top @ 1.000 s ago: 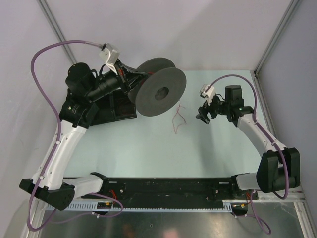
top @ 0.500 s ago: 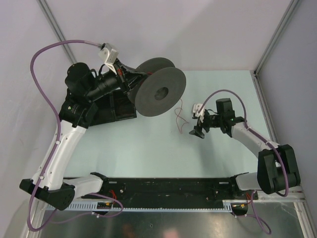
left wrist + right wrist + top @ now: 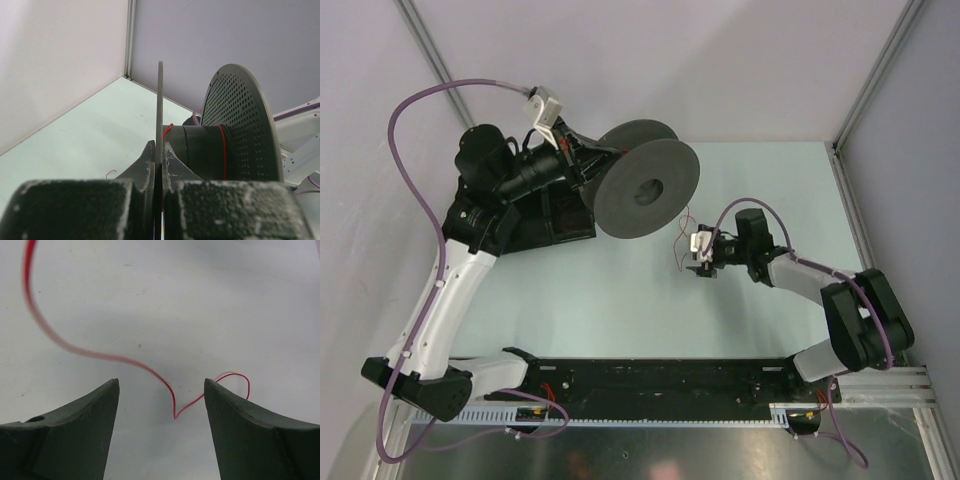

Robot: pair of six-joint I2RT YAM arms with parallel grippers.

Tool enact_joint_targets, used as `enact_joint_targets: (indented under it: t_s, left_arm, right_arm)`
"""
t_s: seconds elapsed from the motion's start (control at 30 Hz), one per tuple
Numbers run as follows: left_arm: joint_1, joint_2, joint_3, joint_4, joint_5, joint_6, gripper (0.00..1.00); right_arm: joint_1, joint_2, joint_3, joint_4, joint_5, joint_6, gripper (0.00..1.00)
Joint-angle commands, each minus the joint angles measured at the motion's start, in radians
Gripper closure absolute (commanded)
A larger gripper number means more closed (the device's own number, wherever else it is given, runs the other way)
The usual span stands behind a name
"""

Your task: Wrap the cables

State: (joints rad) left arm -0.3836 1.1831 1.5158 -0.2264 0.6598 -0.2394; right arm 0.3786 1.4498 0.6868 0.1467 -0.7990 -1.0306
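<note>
The cable [image 3: 682,240] was a hair-thin, dark-red wire, springy and kinked. Its loose end lay on the pale green worktop [image 3: 620,290] about midway between the near and far edges, a little toward the right edge. From there it ran up toward the far edge to the spool [image 3: 645,185]. In the left wrist view a few turns of it [image 3: 223,150] already sat on the smooth dark hub, so I judged the wrapping barely begun. The relation that mattered was under the right gripper [image 3: 701,258], which was by far the nearer arm to the slack. Its wrist view showed the two dark, wedge-shaped fingers spread wide, with a sharp V-bend of the wire [image 3: 174,416] lying between them. A small loop curled on toward the right-hand finger, and the long strand swept off to the upper left, blurred as if raised off the surface. So the wire crossed the gap rather than running along it, which suited a pinch, though I could not tell how far above the worktop the fingertips were. A strand this thin seemed liable to slip through the pads. The spool was big, dark grey and round, with perforated flanges, up near the far edge and left of centre. The left gripper [image 3: 160,150] was clamped tight on the thin rim of its farther flange, seen edge-on.
</note>
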Motion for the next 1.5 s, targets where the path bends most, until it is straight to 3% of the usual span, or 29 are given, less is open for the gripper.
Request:
enact_joint_targets:
  t_s: [0.0, 0.13, 0.23, 0.27, 0.33, 0.6, 0.77, 0.93, 1.2, 1.47]
  left_arm:
    - [0.007, 0.0, 0.06, 0.093, 0.009, -0.056, 1.0]
    - [0.009, 0.009, 0.056, 0.099, -0.001, -0.098, 1.0]
    - [0.012, 0.015, 0.047, 0.102, -0.04, -0.122, 1.0]
    - [0.015, 0.017, 0.043, 0.103, -0.069, -0.132, 1.0]
    - [0.019, 0.019, 0.031, 0.103, -0.193, -0.145, 1.0]
    - [0.03, 0.079, 0.005, 0.099, -0.6, -0.232, 1.0]
    - [-0.021, 0.147, 0.016, 0.075, -0.805, -0.254, 1.0]
    - [-0.052, 0.206, 0.015, 0.028, -0.943, -0.262, 1.0]
    - [-0.112, 0.247, -0.1, 0.016, -0.996, -0.08, 1.0]
    - [-0.188, 0.196, -0.252, 0.015, -0.785, 0.134, 1.0]
  right_arm:
    - [0.043, 0.071, -0.003, 0.16, 0.06, -0.024, 0.33]
    - [0.054, 0.122, -0.003, 0.206, 0.119, -0.013, 0.56]
    - [0.053, 0.117, -0.004, 0.183, 0.123, -0.028, 0.82]
    - [0.052, 0.104, -0.005, 0.161, 0.118, -0.035, 0.91]
    - [0.053, 0.058, -0.004, 0.084, 0.101, -0.051, 0.98]
    - [0.177, -0.258, -0.041, -0.257, 0.054, -0.065, 1.0]
    - [0.341, -0.434, -0.035, -0.298, 0.12, -0.02, 1.0]
    - [0.475, -0.501, 0.055, -0.344, 0.185, -0.007, 1.0]
    - [0.524, -0.501, 0.237, -0.279, 0.324, -0.026, 1.0]
    - [0.31, -0.37, 0.421, -0.074, 0.405, -0.047, 1.0]
